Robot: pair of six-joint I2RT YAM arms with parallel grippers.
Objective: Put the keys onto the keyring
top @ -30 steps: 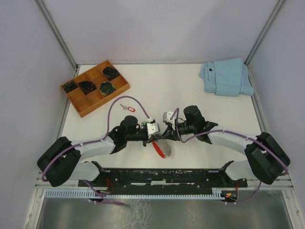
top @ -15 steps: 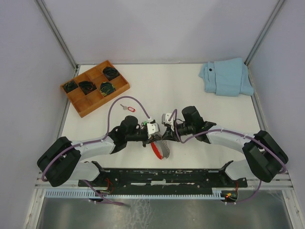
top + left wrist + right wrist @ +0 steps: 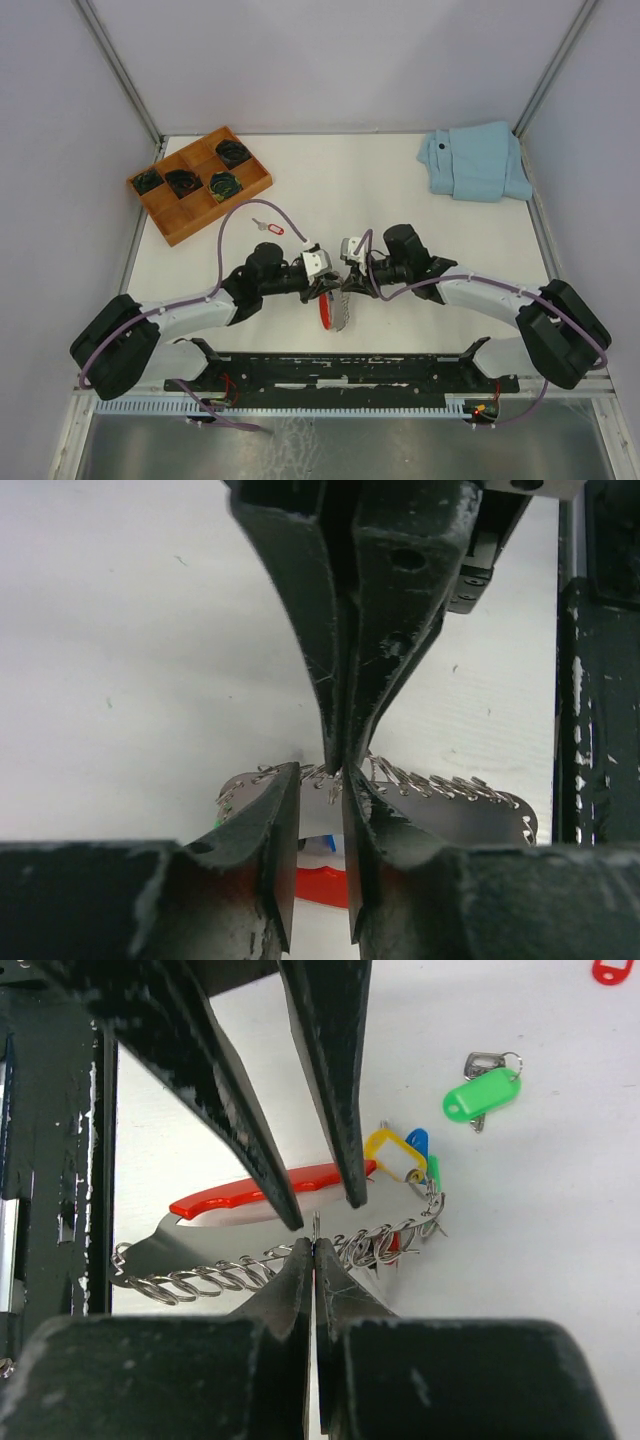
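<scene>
Your right gripper (image 3: 313,1252) has its 2 fingers pressed together, pinching a thin wire loop of the keyring (image 3: 250,1272) right at the tips. Your left gripper (image 3: 320,780) faces it tip to tip with its 2 fingers apart and gripping nothing, and the shut right tips sit at that gap. The keyring's red band (image 3: 270,1195) lies under the left fingers, with its yellow tag (image 3: 395,1155) and blue tag (image 3: 418,1142) just past them. The green-tagged key (image 3: 482,1090) lies loose on the table (image 3: 350,190), near those tags but apart from the ring. The red-tagged key (image 3: 268,227) is further out, beyond the left gripper towards the wooden tray (image 3: 192,215).
</scene>
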